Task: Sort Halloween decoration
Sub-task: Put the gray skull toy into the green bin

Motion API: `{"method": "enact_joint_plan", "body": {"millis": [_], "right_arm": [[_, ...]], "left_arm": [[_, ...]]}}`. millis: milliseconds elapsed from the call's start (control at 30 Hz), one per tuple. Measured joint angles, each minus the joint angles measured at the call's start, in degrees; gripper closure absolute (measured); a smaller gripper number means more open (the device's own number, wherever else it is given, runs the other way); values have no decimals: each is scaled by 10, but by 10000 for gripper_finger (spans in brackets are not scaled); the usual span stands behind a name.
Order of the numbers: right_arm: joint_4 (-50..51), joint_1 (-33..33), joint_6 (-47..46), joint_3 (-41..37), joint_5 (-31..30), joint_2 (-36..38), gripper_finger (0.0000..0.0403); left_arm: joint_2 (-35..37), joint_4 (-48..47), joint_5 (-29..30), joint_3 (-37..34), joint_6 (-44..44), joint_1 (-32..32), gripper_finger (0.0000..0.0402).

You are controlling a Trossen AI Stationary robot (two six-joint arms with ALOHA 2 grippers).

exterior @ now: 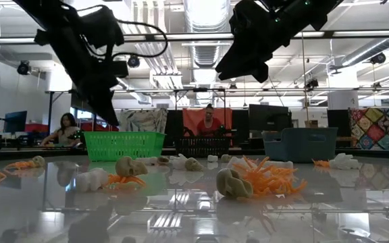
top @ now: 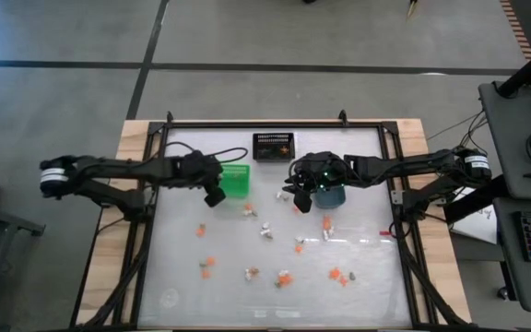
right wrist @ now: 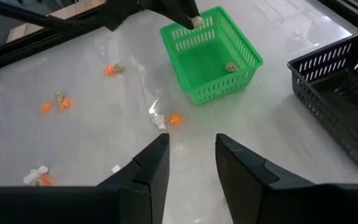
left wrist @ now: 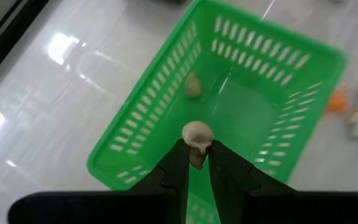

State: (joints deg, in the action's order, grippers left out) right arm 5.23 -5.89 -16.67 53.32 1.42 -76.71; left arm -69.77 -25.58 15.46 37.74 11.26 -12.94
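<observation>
Depositing underway: left claw (left wrist: 197, 163) pinches a tan skull trinket (left wrist: 197, 134) above the green bin (left wrist: 129, 147), centre frame. Next, release inside. Right claw (right wrist: 191, 163) waits spread.

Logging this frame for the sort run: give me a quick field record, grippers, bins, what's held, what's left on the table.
left gripper: above the green bin, shut on a tan trinket
right gripper: open, empty, above the table near the blue-grey bin
green bin contents: one tan trinket already inside
black mesh bin: at the far edge; contents cannot tell
loose trinkets: orange, white and tan pieces scattered over the table
</observation>
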Motion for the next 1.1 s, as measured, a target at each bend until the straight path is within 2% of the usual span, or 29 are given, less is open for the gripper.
{"method": "enact_joint_plan", "body": {"millis": [400,633,1100], "right_arm": [[0,0,-14,0,0,0,274],[0,0,-28,0,0,0,273],[2,0,-89,10,1,0,268]], "left_arm": [[-40,2,38,8,-9,-7,364],[-41,3,41,9,-22,-7,362],[-41,5,46,9,-33,-7,300]]}}
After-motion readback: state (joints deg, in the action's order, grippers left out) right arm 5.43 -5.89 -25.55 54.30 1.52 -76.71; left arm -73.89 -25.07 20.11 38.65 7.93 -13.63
